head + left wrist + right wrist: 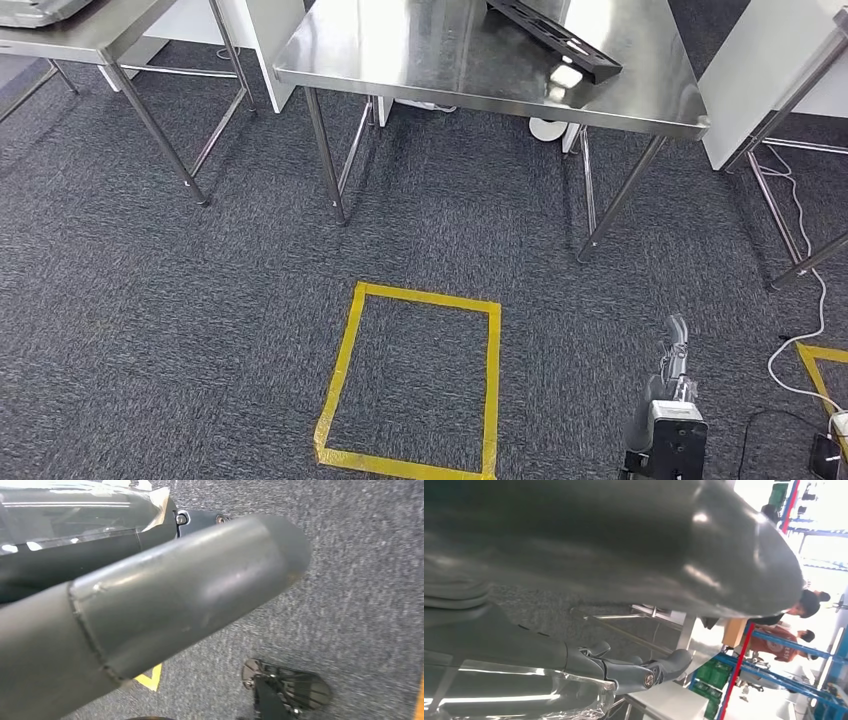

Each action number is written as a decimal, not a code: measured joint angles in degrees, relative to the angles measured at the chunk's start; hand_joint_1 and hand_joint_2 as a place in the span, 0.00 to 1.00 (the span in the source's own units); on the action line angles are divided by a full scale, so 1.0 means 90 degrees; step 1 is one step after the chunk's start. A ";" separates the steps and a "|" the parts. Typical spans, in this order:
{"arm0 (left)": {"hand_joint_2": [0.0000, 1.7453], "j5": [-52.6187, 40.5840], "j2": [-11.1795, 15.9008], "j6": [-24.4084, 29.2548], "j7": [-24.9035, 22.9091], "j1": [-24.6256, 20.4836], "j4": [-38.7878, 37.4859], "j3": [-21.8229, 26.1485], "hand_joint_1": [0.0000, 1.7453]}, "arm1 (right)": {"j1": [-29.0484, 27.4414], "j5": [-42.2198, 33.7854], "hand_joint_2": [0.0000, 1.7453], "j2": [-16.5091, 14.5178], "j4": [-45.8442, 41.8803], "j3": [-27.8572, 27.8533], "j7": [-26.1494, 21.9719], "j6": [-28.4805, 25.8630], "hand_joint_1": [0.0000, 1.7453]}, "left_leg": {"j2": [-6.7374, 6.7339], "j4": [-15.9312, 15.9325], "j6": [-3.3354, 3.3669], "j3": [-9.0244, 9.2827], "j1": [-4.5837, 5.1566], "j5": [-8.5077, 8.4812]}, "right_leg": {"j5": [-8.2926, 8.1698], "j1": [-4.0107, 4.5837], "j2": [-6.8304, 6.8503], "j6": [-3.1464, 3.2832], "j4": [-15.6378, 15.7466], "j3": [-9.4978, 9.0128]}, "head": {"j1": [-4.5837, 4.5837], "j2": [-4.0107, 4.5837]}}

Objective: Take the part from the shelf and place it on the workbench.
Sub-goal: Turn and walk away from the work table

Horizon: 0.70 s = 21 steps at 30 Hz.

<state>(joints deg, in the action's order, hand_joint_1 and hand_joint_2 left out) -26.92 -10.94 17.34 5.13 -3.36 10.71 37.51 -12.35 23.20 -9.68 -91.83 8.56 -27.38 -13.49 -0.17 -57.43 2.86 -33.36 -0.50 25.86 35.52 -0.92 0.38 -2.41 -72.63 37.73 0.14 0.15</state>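
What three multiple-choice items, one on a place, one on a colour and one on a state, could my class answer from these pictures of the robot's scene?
1. Where does the long black part lie?
A. on the steel workbench
B. on the carpet
C. inside the tape square

2. What colour is the tape square on the carpet?
A. red
B. yellow
C. white

3. How is the right hand in the head view?
A. it holds the black part
C. it rests on the workbench
B. it hangs low over the carpet, holding nothing

Answers: 1 A, the part rests on the steel top towards its right side. 2 B, the taped outline is yellow. 3 B, the hand is low beside the square with nothing in it.
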 joint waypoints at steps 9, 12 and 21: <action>0.00 -0.0036 -0.0061 -0.0010 -0.0025 0.0006 -0.0001 -0.0002 0.00 | 0.0035 -0.0057 0.00 0.0034 0.0029 -0.0046 -0.0025 0.0034 0.00 | -0.0011 0.0054 -0.0195 -0.0418 0.0032 -0.0576 | -0.0468 0.0105 -0.0030 0.0105 0.2111 -0.1538 | 0.0004 0.0000; 0.00 -0.0018 -0.0064 0.0006 -0.0032 0.0021 -0.0002 0.0000 0.00 | 0.0040 -0.0064 0.00 0.0035 0.0043 -0.0054 -0.0026 0.0035 0.00 | 0.0023 -0.0418 -0.0305 -0.0579 0.0001 0.0035 | -0.0672 0.0013 0.0004 0.0278 0.2118 -0.1367 | 0.0040 0.0000; 0.00 -0.0013 -0.0053 0.0072 -0.0015 0.0001 -0.0002 0.0002 0.00 | 0.0043 -0.0085 0.00 0.0043 0.0110 -0.0061 -0.0046 0.0036 0.00 | 0.0053 -0.0450 -0.0404 0.0465 -0.0071 0.0415 | -0.1054 0.0042 0.0045 0.0185 0.1630 -0.0517 | 0.0066 0.0000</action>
<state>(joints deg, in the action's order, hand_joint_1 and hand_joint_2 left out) -27.03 -11.43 17.99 4.99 -3.35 10.69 37.52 -11.96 22.44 -9.29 -90.84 8.01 -27.79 -13.16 0.31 -61.48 -0.78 -29.18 -1.13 29.60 26.03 -0.54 0.78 -0.75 -57.96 33.08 0.73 0.15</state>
